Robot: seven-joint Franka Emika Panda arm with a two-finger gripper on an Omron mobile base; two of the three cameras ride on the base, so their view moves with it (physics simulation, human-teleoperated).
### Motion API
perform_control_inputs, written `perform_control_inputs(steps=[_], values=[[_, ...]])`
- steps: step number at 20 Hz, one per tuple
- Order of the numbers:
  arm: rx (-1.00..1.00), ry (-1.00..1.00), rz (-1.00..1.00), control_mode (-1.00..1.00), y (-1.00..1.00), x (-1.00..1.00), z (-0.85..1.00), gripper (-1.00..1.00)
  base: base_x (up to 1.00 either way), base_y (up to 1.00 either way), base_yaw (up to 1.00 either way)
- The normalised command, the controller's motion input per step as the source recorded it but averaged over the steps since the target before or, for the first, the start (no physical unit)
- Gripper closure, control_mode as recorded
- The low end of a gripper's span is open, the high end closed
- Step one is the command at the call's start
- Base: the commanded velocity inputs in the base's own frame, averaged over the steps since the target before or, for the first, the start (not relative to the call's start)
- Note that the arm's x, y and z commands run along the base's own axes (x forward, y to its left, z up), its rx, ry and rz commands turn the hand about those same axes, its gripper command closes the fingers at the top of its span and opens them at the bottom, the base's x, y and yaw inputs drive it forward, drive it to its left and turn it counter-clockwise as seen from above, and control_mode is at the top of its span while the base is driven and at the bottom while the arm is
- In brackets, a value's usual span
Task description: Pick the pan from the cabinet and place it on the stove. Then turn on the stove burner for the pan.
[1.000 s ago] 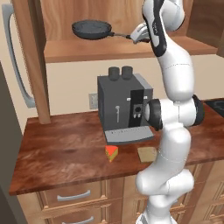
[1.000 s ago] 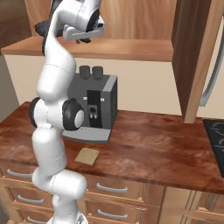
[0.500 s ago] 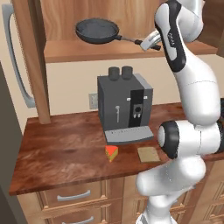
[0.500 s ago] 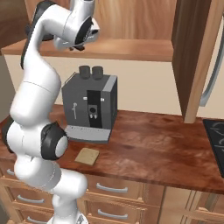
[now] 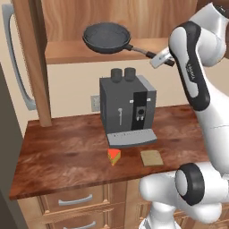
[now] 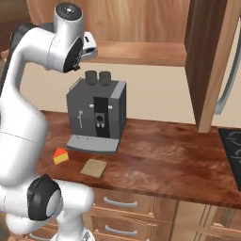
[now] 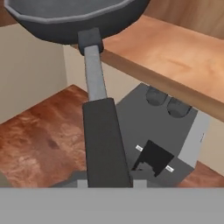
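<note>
Pan [image 5: 106, 37] handle in gripper [image 5: 160, 59]

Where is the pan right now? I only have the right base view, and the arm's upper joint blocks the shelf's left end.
Observer: The pan is lifted clear of the cabinet shelf, in the left base view.
Operator: Is it gripped?
Observer: The hand view shows the gripper shut on the handle's black grip.
Operator: What sits underneath it?
Observer: The coffee machine stands on the counter below the pan, with a cheese wedge in front of it.
</note>
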Motion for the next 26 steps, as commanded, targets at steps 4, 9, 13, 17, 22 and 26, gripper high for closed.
perform_control_inputs(steps=[4, 9, 13, 17, 22, 26], values=[[0.00, 0.00, -0.09, -1.00, -0.04, -0.84, -0.04, 1.00, 0.00, 0.00, 0.00], [0.00, 0.00, -0.07, -1.00, -0.07, -0.85, -0.10, 1.00, 0.00, 0.00, 0.00], [0.00, 0.03, -0.06, -1.00, -0.05, -0.80, -0.16, 1.00, 0.00, 0.00, 0.00], [0.00, 0.08, -0.04, -1.00, -0.05, -0.69, -0.24, 1.00, 0.00, 0.00, 0.00], [0.01, 0.15, -0.02, -1.00, -0.17, -0.56, -0.36, 1.00, 0.00, 0.00, 0.00], [0.00, 0.16, 0.00, -1.00, -0.20, -0.43, -0.37, 1.00, 0.00, 0.00, 0.00]])
